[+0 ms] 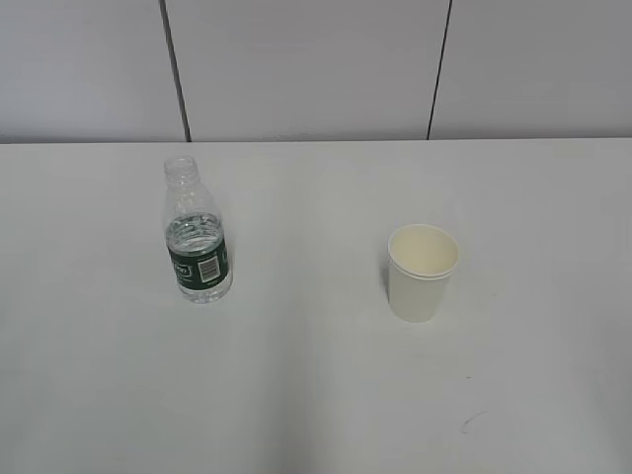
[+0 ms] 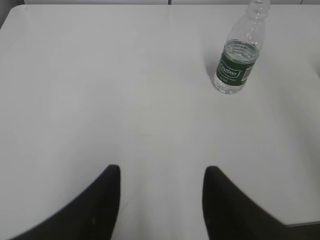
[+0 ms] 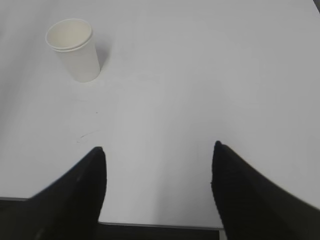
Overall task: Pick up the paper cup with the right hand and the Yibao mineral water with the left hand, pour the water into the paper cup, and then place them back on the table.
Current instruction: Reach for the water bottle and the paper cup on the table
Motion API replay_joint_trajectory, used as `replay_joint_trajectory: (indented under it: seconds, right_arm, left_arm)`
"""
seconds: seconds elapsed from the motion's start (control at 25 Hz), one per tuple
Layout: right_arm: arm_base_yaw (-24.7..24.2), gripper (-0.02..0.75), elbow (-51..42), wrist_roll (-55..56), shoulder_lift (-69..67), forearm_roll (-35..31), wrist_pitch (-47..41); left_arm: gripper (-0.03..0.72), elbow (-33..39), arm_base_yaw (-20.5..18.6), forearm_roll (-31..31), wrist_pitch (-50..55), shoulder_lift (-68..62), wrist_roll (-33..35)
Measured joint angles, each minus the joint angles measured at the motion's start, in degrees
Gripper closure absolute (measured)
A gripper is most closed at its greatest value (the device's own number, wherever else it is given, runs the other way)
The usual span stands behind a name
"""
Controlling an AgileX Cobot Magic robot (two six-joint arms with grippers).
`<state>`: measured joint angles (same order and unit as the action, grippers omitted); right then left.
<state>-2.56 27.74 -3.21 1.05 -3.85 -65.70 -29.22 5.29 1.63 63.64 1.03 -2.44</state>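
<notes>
Two things stand upright and well apart on the white table (image 1: 316,395): the Yibao mineral water (image 1: 197,242) left of centre, the paper cup (image 1: 423,272) right of centre. Both the left hand (image 2: 161,172) and right hand (image 3: 159,152), low in their wrist frames, have fingers spread, holding nothing

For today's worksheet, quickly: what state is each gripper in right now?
Left gripper: open, holding nothing; the Yibao mineral water stands apart from it.
Right gripper: open, holding nothing; the paper cup stands apart from it.
</notes>
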Motion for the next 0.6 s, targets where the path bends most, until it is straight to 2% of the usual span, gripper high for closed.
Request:
replay_joint_trajectory:
  seconds: [0.6]
  right_arm:
    - [0.00, 0.216, 1.04, 0.00, 0.00, 0.10, 1.44]
  left_arm:
    - [0.324, -3.52, 0.00, -0.05, -2.10, -2.29, 0.40]
